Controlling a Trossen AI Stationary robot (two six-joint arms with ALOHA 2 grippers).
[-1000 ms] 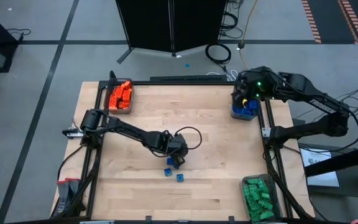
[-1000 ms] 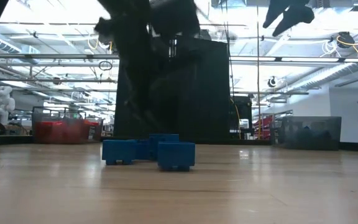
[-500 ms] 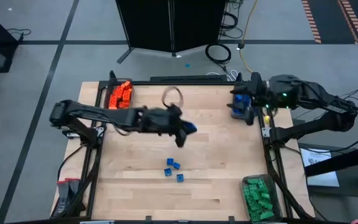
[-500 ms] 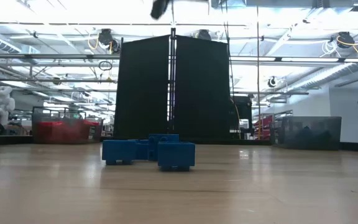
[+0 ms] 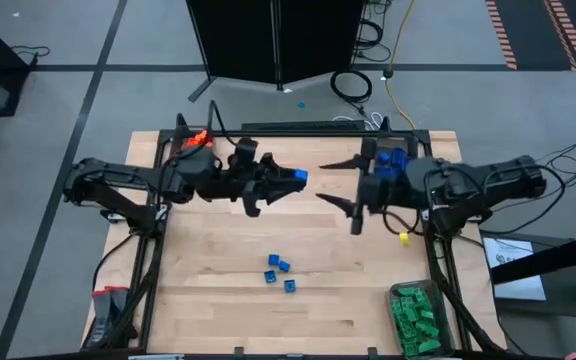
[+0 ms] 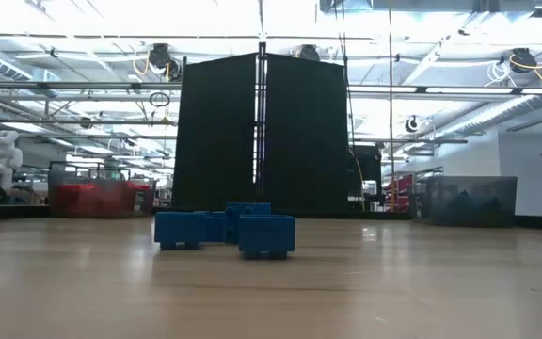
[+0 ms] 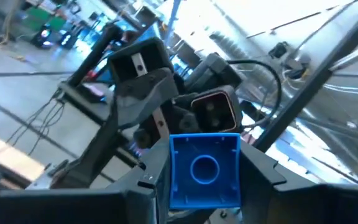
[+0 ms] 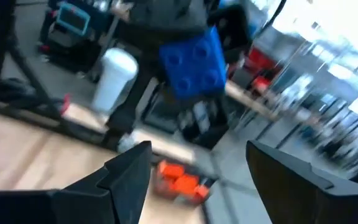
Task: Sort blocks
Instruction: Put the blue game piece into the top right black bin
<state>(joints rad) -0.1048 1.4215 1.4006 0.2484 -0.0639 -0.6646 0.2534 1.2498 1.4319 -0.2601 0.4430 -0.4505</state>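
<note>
Above the pale wooden worktop, the left gripper, jaws clamping a small blue studded plastic brick, is facing the right gripper, whose jaws are gaping apart nearby.

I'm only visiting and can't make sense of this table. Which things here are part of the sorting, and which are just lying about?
Part of the sorting:
- blue block held in the left claw
- four loose blue blocks mid-table
- orange blocks, green blocks and binned blue blocks at the table's edges
- right claw, open and empty

Just lying about:
- black panel
- coiled cable on the floor
</note>
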